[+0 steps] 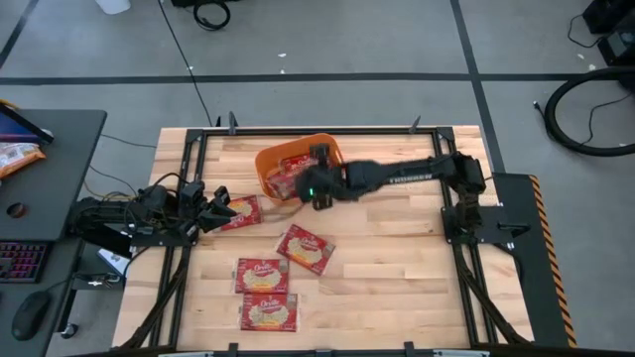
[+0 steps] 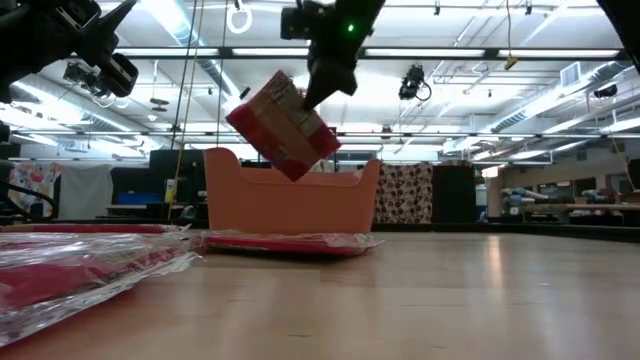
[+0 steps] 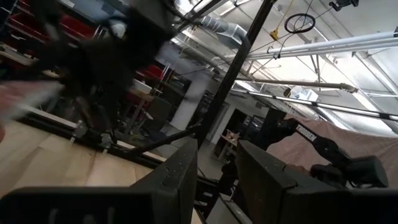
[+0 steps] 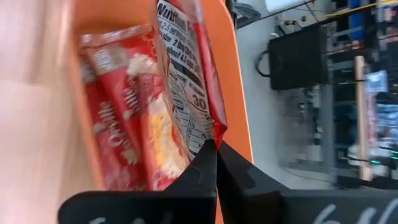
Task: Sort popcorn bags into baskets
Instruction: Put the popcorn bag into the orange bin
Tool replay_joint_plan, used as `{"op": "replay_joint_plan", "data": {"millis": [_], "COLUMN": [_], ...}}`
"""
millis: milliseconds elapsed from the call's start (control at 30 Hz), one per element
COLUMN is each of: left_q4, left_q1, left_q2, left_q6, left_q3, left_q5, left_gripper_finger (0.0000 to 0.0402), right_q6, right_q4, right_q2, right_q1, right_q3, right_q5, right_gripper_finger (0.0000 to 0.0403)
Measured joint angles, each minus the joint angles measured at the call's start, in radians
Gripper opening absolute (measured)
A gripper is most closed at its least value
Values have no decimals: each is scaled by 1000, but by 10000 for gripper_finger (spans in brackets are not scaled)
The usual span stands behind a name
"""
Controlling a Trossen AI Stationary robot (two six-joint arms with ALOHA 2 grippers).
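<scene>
The orange basket (image 1: 273,152) stands at the table's far middle, with at least two red popcorn bags (image 4: 118,124) inside. My right gripper (image 1: 312,188) is shut on another red popcorn bag (image 2: 285,125) above the basket (image 2: 290,200). My left gripper (image 1: 214,205) hovers open and empty, high at the table's left, beside a popcorn bag (image 1: 241,211) lying flat. Three more bags lie flat on the table: one in the middle (image 1: 306,248) and two nearer the front (image 1: 263,275) (image 1: 270,311). My right gripper pinches the bag's sealed edge (image 4: 213,134) between its two fingers, coming from above. The bag hangs tilted below the fingers, lifted clear above the basket's opening, with its printed nutrition side (image 4: 186,81) facing the wrist camera.
The black frame rails (image 1: 189,178) run along the table's sides. A desk with a keyboard and an orange-red packet (image 1: 15,154) stands left of the table. Bare wood lies at the table's right half (image 1: 397,268).
</scene>
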Motion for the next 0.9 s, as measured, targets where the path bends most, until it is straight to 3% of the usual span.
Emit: {"op": "replay_joint_plan", "data": {"millis": [200, 300, 433, 600, 800, 900], "left_q4": [0, 0, 0, 0, 0, 2], "left_q1": [0, 0, 0, 0, 0, 0], "left_q2": [0, 0, 0, 0, 0, 0], "left_q6": [0, 0, 0, 0, 14, 75], "left_q3": [0, 0, 0, 0, 0, 0], "left_q5": [0, 0, 0, 0, 0, 0], "left_gripper_finger": [117, 117, 117, 117, 117, 117], "right_q6": [56, 126, 164, 261, 347, 399], "right_q4": [25, 27, 32, -19, -72, -18], "right_q2": [0, 0, 0, -2, 26, 71], "right_q1": [-133, -159, -141, -58, 99, 173], "right_q3": [0, 0, 0, 0, 0, 0], "right_q5": [-222, -334, -397, -419, -400, -331], "right_gripper_finger": [16, 49, 104, 147, 151, 151]}}
